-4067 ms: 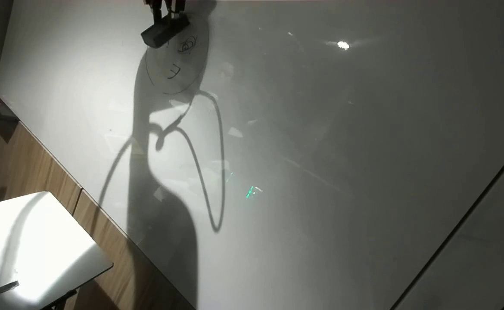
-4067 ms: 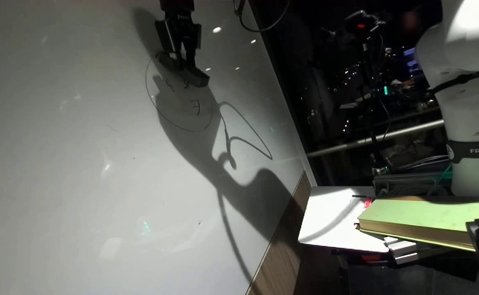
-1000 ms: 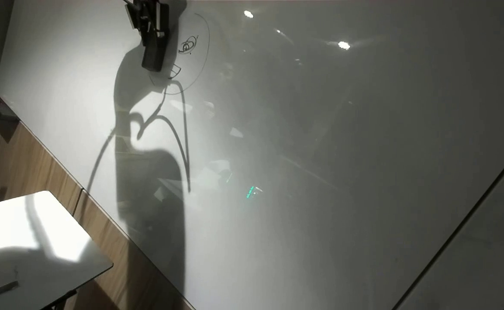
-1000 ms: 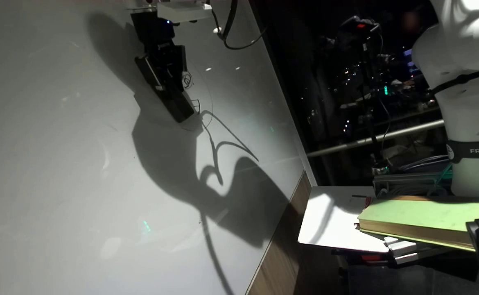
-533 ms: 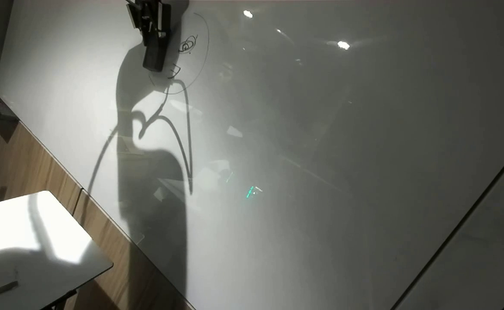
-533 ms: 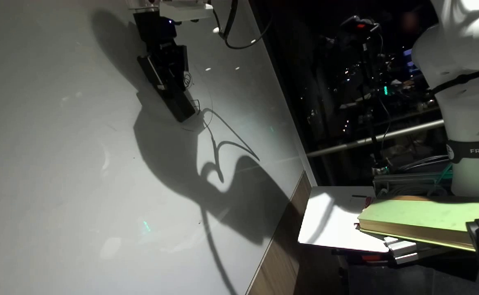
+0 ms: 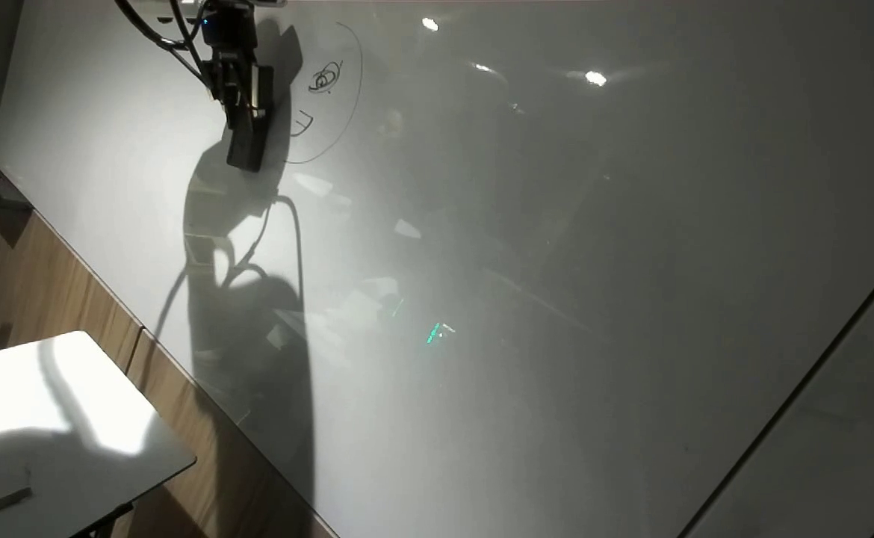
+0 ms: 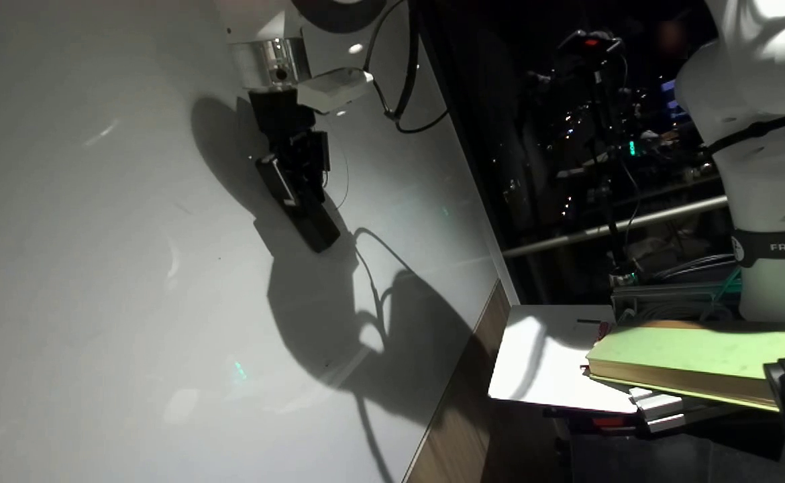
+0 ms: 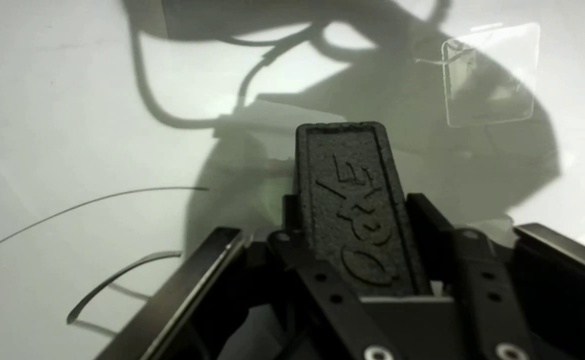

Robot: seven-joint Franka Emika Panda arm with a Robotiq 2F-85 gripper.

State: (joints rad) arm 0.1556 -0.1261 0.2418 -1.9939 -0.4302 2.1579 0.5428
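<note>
The place looks like a lab or office: a large whiteboard [image 7: 556, 336] bears marker lines [image 7: 326, 77] above wood panelling [image 7: 63, 276], and a robot arm [image 8: 768, 188] stands near a white desk [image 8: 567, 382].

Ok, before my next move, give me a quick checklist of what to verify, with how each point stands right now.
1. Eraser secure: ok; the hand is closed on it, gripping it from both sides.
2. Eraser pressed to the whiteboard: cannot tell; its underside is hidden in every view.
3. Whiteboard free of marks: not ok; a scribble, an E-shaped mark and a curved line show.
4. Cable clear of the eraser: ok; it shows apart from it in both exterior views.
5. Surface around the eraser evenly lit: not ok; a broad shadow lies across it.
</note>
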